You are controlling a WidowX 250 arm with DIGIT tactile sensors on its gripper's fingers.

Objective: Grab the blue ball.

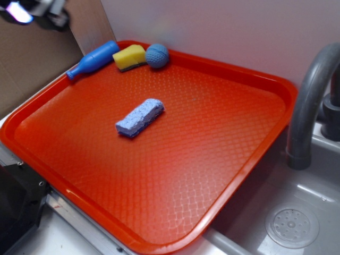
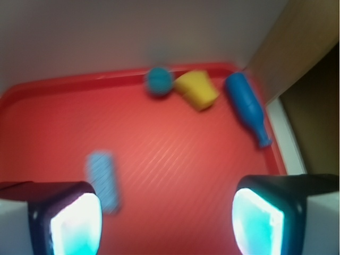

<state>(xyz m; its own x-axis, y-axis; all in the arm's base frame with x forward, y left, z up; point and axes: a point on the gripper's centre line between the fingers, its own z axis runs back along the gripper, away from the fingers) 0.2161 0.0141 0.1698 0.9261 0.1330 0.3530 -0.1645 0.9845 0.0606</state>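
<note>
The blue ball (image 1: 157, 56) is small, round and textured, resting at the far edge of the red tray (image 1: 223, 175) against the yellow sponge (image 1: 129, 57). In the blurred wrist view the blue ball (image 2: 159, 81) lies far ahead, left of the yellow sponge (image 2: 196, 90). My gripper (image 2: 166, 223) hangs high above the tray, well short of the ball, open wide with nothing between its glowing pads (image 2: 257, 220). In the exterior view only a blurred part of the arm shows at the top left corner, with the blurred fingers in sight there.
A blue bottle-shaped toy (image 1: 93, 59) lies left of the sponge near the tray's corner, seen as the blue bottle toy (image 2: 247, 106) from the wrist. A pale blue rectangular sponge (image 1: 140, 117) sits mid-tray. A grey sink (image 1: 297, 223) and faucet (image 1: 311, 101) stand to the right.
</note>
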